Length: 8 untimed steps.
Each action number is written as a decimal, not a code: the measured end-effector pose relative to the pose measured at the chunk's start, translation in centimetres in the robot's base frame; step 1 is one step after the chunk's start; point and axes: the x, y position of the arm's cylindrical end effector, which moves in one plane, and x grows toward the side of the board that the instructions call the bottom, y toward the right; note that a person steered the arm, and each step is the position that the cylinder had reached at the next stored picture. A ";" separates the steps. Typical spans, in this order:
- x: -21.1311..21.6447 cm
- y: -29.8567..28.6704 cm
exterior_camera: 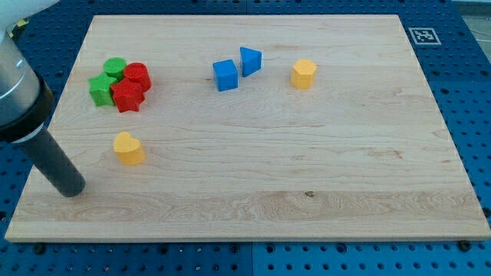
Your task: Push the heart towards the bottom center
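My tip (71, 189) rested on the bench (322, 169); no jaws showed, only a bare rod, holding nothing. The yellow heart (129, 148) lay near my tip, toward the view's upper right, apart from it.

Board (253, 161) pale wood w/ grain, sitting on blue perforated base (468, 92); b/w marker tag (422, 35) at view's top right. Blocks: yellow heart (129, 148), yellow hexagon (304, 73), blue cube (225, 75), blue triangle (250, 60), red cylinder (137, 76), red star (127, 96), green cylinder (115, 67), green star (100, 89). Rod dark grey/black, my tip (70, 188) same.
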 end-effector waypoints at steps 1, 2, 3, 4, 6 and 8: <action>-1.4 0.0; -4.4 0.0; -5.4 0.8; -6.0 2.4; -6.0 6.7; -6.0 10.7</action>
